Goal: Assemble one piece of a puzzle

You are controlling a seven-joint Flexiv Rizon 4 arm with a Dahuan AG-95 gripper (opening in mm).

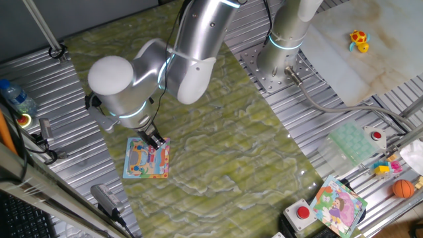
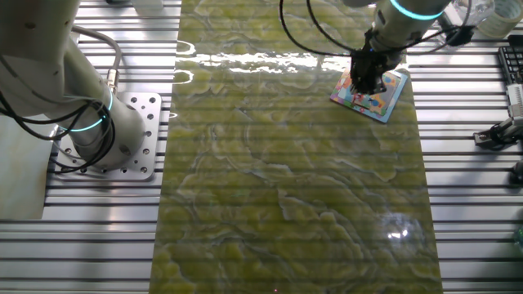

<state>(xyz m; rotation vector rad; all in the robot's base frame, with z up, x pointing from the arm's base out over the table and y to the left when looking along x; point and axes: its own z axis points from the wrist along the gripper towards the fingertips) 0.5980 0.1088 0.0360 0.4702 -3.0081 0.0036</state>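
A robotics lab: slatted aluminium bench (image 1: pixel 310 142), emergency-stop button (image 1: pixel 303 213), bolted arm base (image 2: pixel 135 135)

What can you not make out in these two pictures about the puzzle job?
- The piece: in neither view; too small, or hidden under the hand.
- Hand open or shut: in the other fixed view it is a dark blur.
- The puzzle: its top right corner is covered by the hand in one fixed view.

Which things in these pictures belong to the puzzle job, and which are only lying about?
Belonging to the job:
- the puzzle, on the green mat
- the gripper, low over the puzzle's top edge
The loose piece cannot be made out.

Only lying about:
- second puzzle board, purple and green
- red button
- orange ball
- yellow toy
- plastic bottle
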